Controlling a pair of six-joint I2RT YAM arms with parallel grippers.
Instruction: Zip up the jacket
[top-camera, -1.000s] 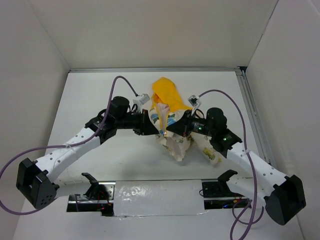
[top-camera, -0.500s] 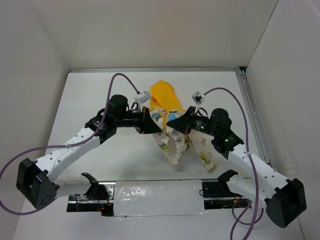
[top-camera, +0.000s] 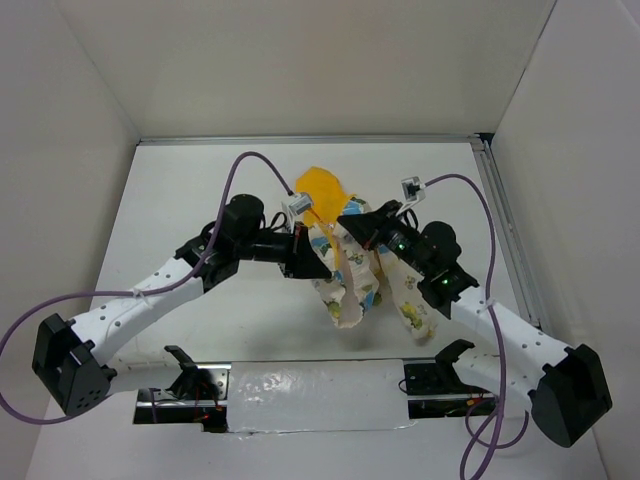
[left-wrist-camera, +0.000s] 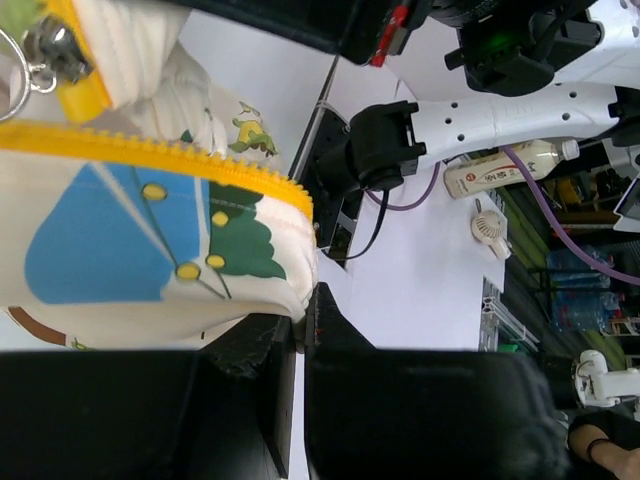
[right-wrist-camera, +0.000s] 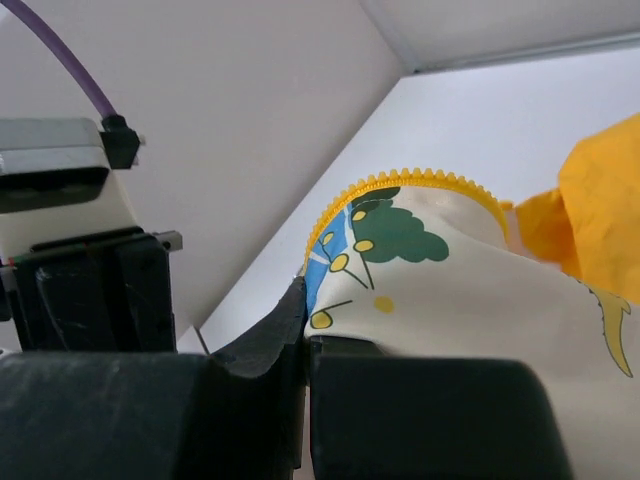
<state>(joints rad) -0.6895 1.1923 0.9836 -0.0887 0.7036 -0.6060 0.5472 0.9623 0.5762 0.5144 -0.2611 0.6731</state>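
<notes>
The left gripper (top-camera: 312, 257) sits at the left edge of the jacket (top-camera: 352, 288), fingers pinched tight on cream printed fabric. The jacket hangs bunched between both arms over the white table (top-camera: 190, 190), with its yellow hood (top-camera: 322, 188) on the far side. The right gripper (top-camera: 356, 222) is clamped on the jacket's upper right edge. Only the left wrist view shows the metal zipper pull (left-wrist-camera: 35, 55) above the yellow zipper teeth (left-wrist-camera: 150, 155).

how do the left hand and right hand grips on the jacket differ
The right hand pinches the jacket beside the orange hood; the left hand pinches it farther from the hood. A metal zipper pull shows in the left wrist view, none in the right wrist view. Both are shut on fabric by yellow zipper teeth.
</notes>
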